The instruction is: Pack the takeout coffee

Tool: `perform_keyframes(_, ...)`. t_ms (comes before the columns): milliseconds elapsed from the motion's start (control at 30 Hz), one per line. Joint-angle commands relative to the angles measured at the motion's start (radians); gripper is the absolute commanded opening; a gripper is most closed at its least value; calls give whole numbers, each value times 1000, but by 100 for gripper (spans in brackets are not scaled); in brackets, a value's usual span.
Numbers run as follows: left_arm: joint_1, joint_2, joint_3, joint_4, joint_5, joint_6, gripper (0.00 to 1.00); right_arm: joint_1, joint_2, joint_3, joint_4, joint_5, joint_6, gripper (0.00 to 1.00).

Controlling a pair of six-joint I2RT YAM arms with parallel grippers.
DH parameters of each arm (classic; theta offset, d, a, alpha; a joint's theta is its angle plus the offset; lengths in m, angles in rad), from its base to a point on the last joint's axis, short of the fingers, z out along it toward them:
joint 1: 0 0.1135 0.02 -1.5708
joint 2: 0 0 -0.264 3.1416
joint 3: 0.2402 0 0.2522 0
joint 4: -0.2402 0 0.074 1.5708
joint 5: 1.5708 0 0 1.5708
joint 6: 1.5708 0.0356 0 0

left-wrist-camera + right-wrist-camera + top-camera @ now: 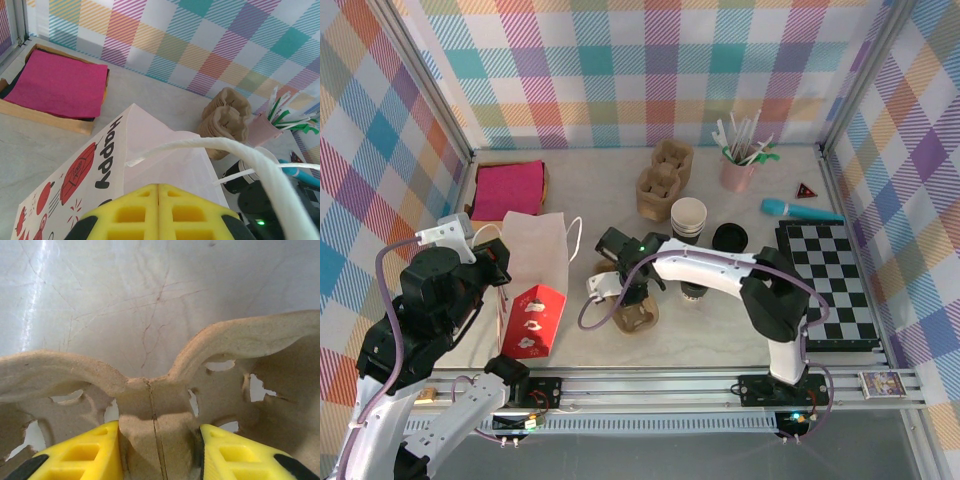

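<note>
The right pincer squeezes the cardboard tray's middle ridge while the left pincer pinches the paper bag, and the coffee cup stands on the bench beside the tray, so next the tray probably needs letting go on the bench, ready for the coffee.

The right arm hides most of what seems the takeout coffee.

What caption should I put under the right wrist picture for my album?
Two yellow fingers pinch the middle ridge of a cardboard cup carrier above a marble table.
</note>
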Motion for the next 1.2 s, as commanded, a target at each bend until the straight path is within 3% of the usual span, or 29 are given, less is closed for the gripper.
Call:
perform_keyframes(0, 11, -12, 24, 15, -9, 5, 0, 5, -99, 2, -34, 5, 50, 38)
perform_keyframes(300, 12, -11, 5, 50, 34, 29, 0, -9, -361, -72, -36, 49, 120, 37)
perform_keyframes(600, 12, 65, -17, 97, 164, 75, 0, -40, -590, 6, -57, -26, 237, 41)
perform_keyframes(867, 12, 84, -93, 191, 261, 69, 0, -67, -643, 130, -11, -153, 312, 40)
perform_keyframes(1167, -1, 111, -124, 276, 326, 57, 0, -104, -557, 328, 2, -286, 432, 41)
